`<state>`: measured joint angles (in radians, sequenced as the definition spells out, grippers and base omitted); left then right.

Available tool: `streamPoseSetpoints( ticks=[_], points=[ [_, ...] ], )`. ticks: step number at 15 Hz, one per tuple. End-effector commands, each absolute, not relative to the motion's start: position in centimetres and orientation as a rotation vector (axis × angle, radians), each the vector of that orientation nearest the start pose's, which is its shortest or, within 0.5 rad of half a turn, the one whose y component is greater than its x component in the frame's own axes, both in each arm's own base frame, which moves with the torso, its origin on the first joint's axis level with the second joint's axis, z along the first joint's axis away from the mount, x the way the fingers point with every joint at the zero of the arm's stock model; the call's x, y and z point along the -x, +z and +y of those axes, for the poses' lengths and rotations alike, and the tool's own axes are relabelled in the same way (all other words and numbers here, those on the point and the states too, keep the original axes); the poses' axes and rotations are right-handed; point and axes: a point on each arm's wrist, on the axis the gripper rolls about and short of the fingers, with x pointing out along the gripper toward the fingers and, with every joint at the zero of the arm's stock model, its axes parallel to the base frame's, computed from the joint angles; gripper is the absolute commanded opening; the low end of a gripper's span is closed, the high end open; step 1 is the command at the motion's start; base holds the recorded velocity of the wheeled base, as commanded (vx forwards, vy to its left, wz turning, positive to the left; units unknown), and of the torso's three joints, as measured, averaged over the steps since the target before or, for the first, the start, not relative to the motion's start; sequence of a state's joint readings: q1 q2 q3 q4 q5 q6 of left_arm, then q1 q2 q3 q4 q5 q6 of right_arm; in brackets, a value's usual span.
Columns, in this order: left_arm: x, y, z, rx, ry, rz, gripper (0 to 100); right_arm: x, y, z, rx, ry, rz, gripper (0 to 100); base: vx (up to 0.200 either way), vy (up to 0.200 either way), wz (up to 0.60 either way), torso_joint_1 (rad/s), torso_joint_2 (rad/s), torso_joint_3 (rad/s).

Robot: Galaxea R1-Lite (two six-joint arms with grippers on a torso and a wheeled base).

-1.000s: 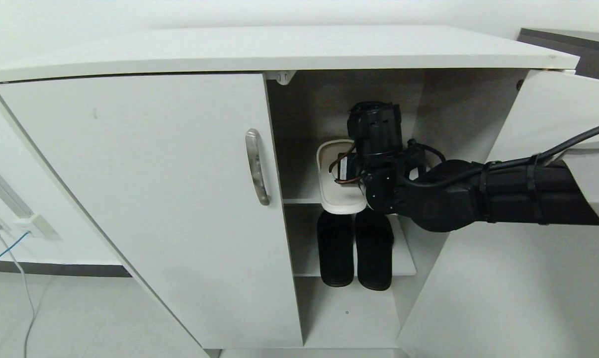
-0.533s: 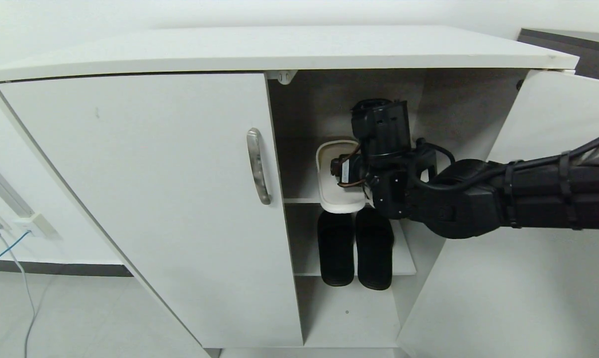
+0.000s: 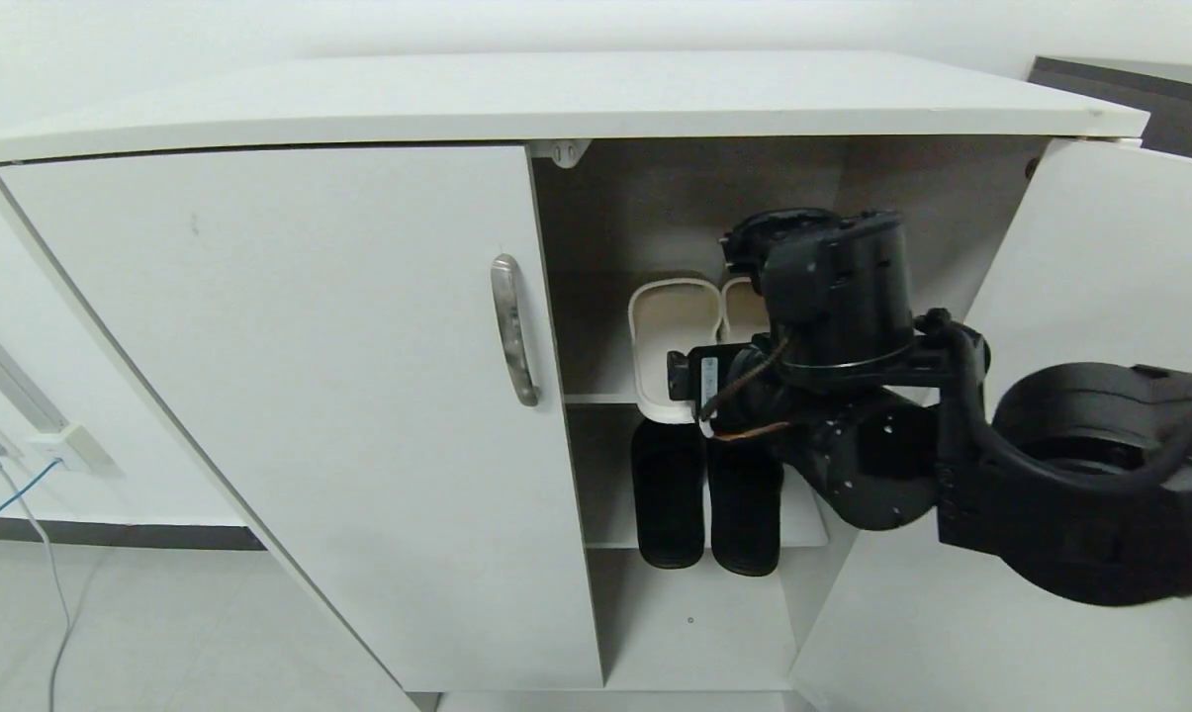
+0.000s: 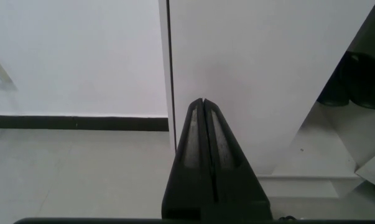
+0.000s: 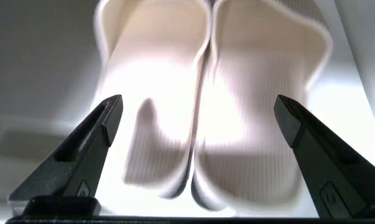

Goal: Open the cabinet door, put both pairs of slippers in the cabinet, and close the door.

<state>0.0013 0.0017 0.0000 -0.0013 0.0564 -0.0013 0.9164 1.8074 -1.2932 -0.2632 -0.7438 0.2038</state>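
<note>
On upper shelf (image 3: 600, 388), ribbed cream slippers (image 5: 249, 93), right tool (image 5: 198, 104) spread wide, left tool (image 4: 203, 107) pinched together.

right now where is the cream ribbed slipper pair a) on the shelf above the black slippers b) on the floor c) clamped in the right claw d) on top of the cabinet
a: the cream ribbed slipper pair lies on the white cabinet's upper shelf, above the black slippers, with the right claw open.

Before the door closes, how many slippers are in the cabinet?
4. Two white slippers side by side on the upper shelf, the right one partly behind the right arm; two black slippers side by side on the shelf below.
</note>
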Motion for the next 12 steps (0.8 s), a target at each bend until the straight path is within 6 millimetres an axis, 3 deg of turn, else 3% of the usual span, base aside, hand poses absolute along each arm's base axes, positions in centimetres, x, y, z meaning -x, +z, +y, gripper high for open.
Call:
streamPoseSetpoints(
  ticks=[1, 2, 7, 8, 12],
  points=[
    [2.3, 7.6, 0.1, 0.002, 0.058, 0.0, 0, -19.7, 25.8, 25.5, -0.042, 0.212, 0.165, 100, 0.0, 0.0, 0.0, 0.0, 0.0, 0.0],
    [2.3, 7.6, 0.1, 0.0, 0.057, 0.0, 0, -18.2, 24.9, 24.8, -0.035, 0.301, 0.174, 100, 0.0, 0.0, 0.0, 0.0, 0.0, 0.0],
    [2.3, 7.6, 0.1, 0.0, 0.055, 0.0, 0, -15.8, 22.9, 22.8, -0.006, 0.458, 0.108, 100, 0.0, 0.0, 0.0, 0.0, 0.0, 0.0],
    [2.3, 7.6, 0.1, 0.0, 0.055, 0.0, 0, -15.7, 22.7, 22.7, -0.004, 0.472, 0.107, 0, 0.0, 0.0, 0.0, 0.0, 0.0, 0.0],
    [2.3, 7.6, 0.1, 0.0, 0.055, 0.0, 0, -14.9, 21.6, 22.2, 0.004, 0.539, 0.118, 0, 0.0, 0.0, 0.0, 0.0, 0.0, 0.0]
  ],
)
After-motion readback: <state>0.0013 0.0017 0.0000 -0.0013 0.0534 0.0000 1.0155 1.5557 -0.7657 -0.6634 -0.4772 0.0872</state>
